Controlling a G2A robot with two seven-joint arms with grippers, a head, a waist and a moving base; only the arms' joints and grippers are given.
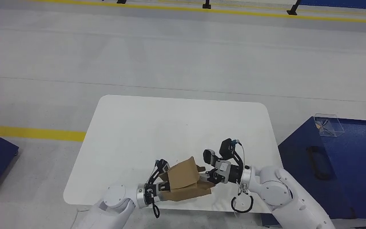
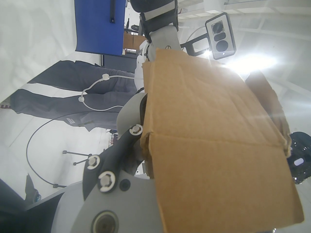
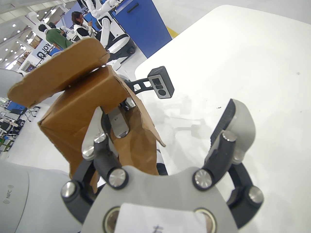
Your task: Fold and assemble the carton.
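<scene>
Near edge of white table (image 1: 171, 123): carton (image 1: 186, 176) runs lengthwise left-right.

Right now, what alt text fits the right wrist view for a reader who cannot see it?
The right gripper is open beside a half-folded brown carton with loose flaps, one of its fingers against the cardboard and the other above the white table. A small black camera on a bracket sticks out behind the carton.
</scene>
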